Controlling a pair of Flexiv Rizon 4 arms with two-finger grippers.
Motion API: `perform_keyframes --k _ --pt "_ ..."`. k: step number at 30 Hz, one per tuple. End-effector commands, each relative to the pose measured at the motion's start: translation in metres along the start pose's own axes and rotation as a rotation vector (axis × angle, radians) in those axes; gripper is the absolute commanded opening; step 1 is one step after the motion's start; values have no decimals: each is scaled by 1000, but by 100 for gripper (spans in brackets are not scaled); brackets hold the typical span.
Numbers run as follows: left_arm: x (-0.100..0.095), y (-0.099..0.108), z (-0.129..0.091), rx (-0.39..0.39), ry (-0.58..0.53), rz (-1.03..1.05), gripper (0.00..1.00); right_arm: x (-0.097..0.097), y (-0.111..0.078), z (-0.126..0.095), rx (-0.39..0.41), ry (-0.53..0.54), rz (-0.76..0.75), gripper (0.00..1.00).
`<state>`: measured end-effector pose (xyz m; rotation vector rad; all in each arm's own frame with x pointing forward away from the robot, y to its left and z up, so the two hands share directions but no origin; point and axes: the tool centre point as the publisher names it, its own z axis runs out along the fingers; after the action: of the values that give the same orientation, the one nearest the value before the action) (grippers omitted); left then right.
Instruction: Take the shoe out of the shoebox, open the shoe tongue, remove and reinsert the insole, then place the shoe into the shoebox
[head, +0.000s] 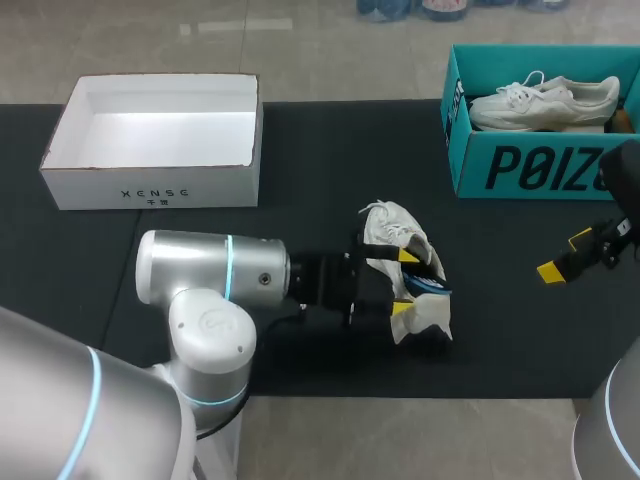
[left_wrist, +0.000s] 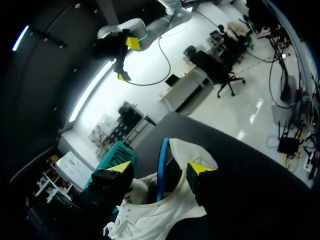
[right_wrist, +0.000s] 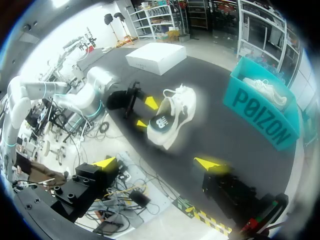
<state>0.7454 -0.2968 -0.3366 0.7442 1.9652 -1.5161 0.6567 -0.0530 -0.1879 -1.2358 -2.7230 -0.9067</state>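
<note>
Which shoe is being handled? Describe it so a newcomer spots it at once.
On the black table, look near the middle. The white shoe there sits tilted in the left gripper, blue insole showing; its twin rests inside the teal box.

A white lace-up sneaker is seen near the middle of the black desk, tipped on its side, with a blue insole showing at its opening. It is gripped from two sides by the left pincer. An open white cardboard shoebox stands at the far left. An open teal cardboard shoebox stands at the far right, with a second white sneaker lying in it.
</note>
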Motion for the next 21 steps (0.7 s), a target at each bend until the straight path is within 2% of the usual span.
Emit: perform_keyframes --k 1,8,9,16,21 --pt "-2 3 1 19 -30 -17 47 1 -2 0 -2 -3 0 100" --pt "-10 3 -4 12 -7 -24 53 1 -2 0 -2 -3 0 100" --pt "-10 3 -4 12 0 -28 56 1 -2 0 -2 -3 0 100" --pt "-15 3 5 25 57 -62 63 1 -2 0 -2 -3 0 100" --pt "-17 2 10 38 86 -98 51 1 -2 0 -2 -3 0 100"
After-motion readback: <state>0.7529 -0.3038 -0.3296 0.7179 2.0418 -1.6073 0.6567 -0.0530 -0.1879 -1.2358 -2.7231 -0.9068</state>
